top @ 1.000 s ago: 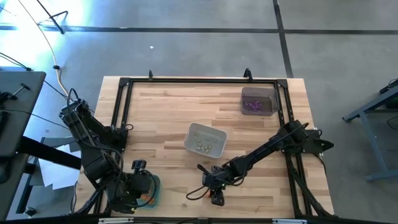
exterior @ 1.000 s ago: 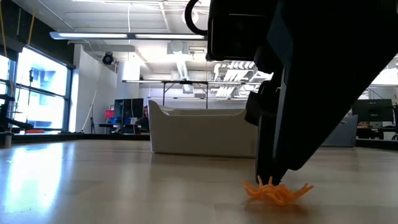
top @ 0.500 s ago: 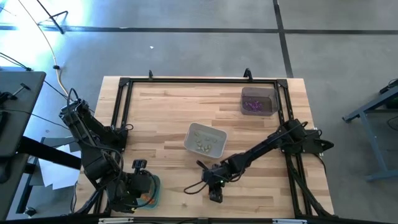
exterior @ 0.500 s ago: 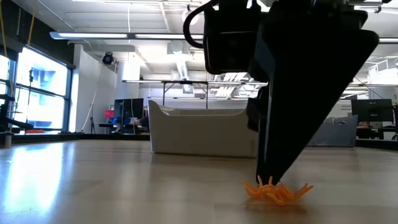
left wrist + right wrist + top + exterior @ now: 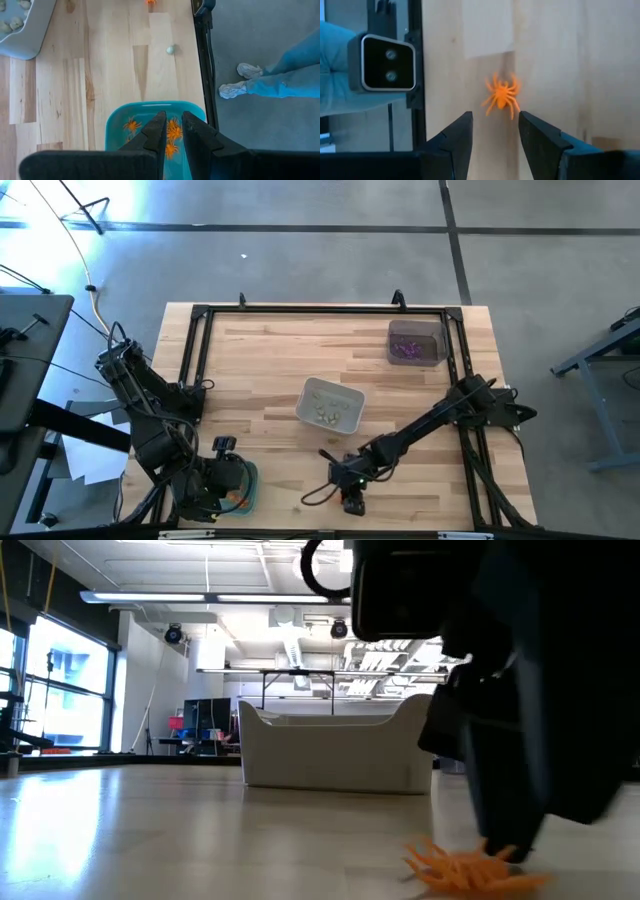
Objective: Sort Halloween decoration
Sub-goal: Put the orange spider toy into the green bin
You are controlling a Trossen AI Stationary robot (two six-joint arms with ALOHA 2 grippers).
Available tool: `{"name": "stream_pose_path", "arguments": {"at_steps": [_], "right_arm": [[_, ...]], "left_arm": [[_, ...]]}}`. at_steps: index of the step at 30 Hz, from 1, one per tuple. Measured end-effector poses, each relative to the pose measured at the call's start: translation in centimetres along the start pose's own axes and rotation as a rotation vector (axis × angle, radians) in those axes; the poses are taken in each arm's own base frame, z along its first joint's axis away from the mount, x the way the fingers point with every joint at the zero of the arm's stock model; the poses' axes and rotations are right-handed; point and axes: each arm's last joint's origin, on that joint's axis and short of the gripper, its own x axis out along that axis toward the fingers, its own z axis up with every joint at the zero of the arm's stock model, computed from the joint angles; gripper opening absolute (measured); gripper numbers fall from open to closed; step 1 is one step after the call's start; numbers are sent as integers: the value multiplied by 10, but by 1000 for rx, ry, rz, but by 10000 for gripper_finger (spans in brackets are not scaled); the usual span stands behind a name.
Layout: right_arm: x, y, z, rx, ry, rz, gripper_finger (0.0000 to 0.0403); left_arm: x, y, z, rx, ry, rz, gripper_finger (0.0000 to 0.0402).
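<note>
**A:** Where does the orange spider (image 5: 502, 97) lie from the right claw (image 5: 494, 131)?

**B:** Straight ahead of it, flat on the bare worktop (image 5: 270, 370) near the front edge. In the right wrist view the spider sits just past the fingertips and in line with the gap between them. The claw is open, holding nothing. The low view shows the dark fingers down at the boards, right at the spider's far side, though I cannot tell whether they touch it.

**A:** Has it a long axis to line up on?

**B:** Barely. It is a small round body with legs splayed all about, so I judge the approach angle matters little. The fingers must simply straddle the body.

**A:** And the other arm?

**B:** The left claw (image 5: 170, 131) hangs over the teal tray (image 5: 116, 131) at the front left corner, fingers nearly together with only a narrow slit, gripping nothing. More orange spiders (image 5: 172, 134) lie in that tray. The right arm is far nearer to the loose one.

**A:** Anything in the way?

**B:** No. The pale tray (image 5: 329, 404) stands well behind, the grey tray (image 5: 415, 342) farther back. One small pale trinket (image 5: 171, 49) lies apart by the frame rail.
</note>
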Motion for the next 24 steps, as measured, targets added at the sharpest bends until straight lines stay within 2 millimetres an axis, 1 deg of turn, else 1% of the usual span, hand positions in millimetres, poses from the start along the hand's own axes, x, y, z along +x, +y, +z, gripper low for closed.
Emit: {"name": "stream_pose_path", "arguments": {"at_steps": [4,7,13,17,18,24], "right_arm": [[2,5,-4,-13,7,6,152],[2,7,-6,0,-5,-10,136],[2,6,-5,55,-20,-25,64],[2,6,-5,61,-21,-26,13],[2,6,-5,61,-22,-26,7],[2,5,-4,62,-23,-26,1]], "left_arm": [[0,0,0,0,0,0,49],[0,0,0,0,0,0,49],[0,0,0,0,-2,2,49],[0,0,0,0,-2,2,49],[0,0,0,0,-2,2,49],[0,0,0,0,-2,3,49]]}}
